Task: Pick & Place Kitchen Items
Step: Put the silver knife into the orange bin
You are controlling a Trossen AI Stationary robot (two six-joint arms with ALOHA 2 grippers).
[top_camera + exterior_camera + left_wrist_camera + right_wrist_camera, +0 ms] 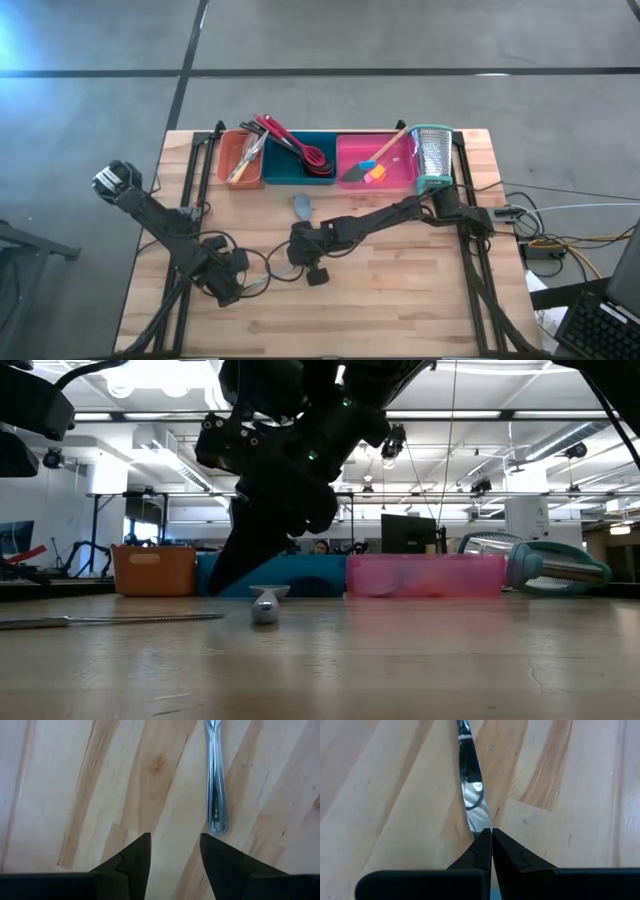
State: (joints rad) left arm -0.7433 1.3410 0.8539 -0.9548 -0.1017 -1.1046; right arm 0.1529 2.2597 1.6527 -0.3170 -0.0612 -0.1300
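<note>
A silver table knife (470, 790) lies flat on the wooden table between my two arms and shows as a long low strip in the low view (110, 620). My right gripper (491, 832) is shut at the blade's tip, at mid-table (300, 245). My left gripper (175, 840) hangs open above bare wood at the near left (228, 285), pointing down. The knife's handle (216, 795) ends just beside its fingers, not between them. Red and black long-handled utensils (290, 140) lie in the trays at the back. My right gripper has its shut fingertips (482, 839) a little above the tip of the knife's blade (479, 822). They come slanting down from the table's right and hang above the knife. The tip goes out of sight under them. The knife lies flat on the table.
An orange tray (240, 160), a teal tray (290, 172) and a pink tray (395, 165) stand in a row at the far edge, with a metal grater (432, 155) at their right. A small grey-blue tool (302, 205) lies just beyond my right gripper. Cables trail near both arms.
</note>
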